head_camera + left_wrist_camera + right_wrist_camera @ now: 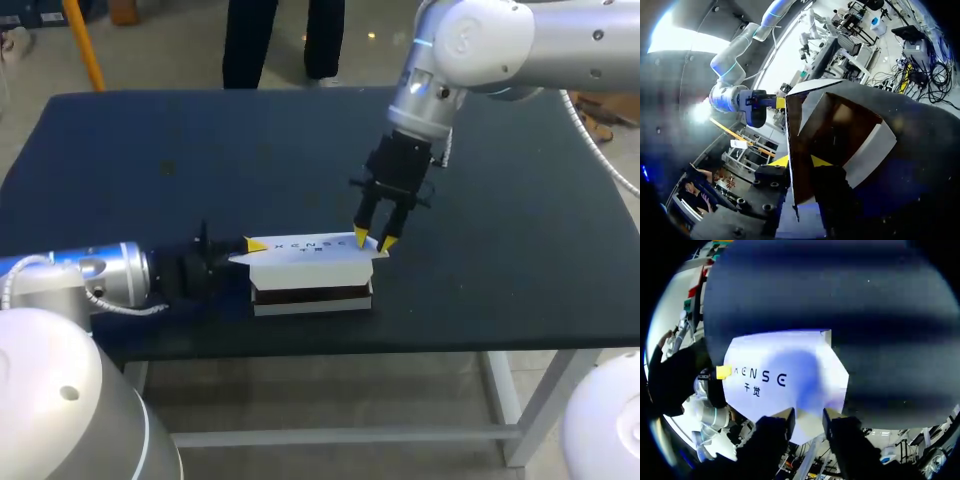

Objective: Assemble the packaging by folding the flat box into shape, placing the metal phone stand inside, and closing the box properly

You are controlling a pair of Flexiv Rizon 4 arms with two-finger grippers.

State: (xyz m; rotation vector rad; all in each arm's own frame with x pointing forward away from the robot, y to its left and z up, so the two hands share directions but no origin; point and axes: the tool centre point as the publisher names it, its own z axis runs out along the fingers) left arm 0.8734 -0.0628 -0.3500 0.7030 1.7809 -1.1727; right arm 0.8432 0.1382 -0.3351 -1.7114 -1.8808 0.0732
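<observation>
While our left gripper clamps the left end panel of the white cardboard box with a brown interior, our right gripper holds its right flap between the fingertips; the box lies at the frame's lower middle, on the dark blue table.

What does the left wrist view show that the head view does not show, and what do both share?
Only the left wrist view looks into the box through its open end: brown inside, a white flap beside it. Only the head view shows the box's white printed top and the whole dark table. Both show the left gripper at one end of the box and the right gripper at the other.
</observation>
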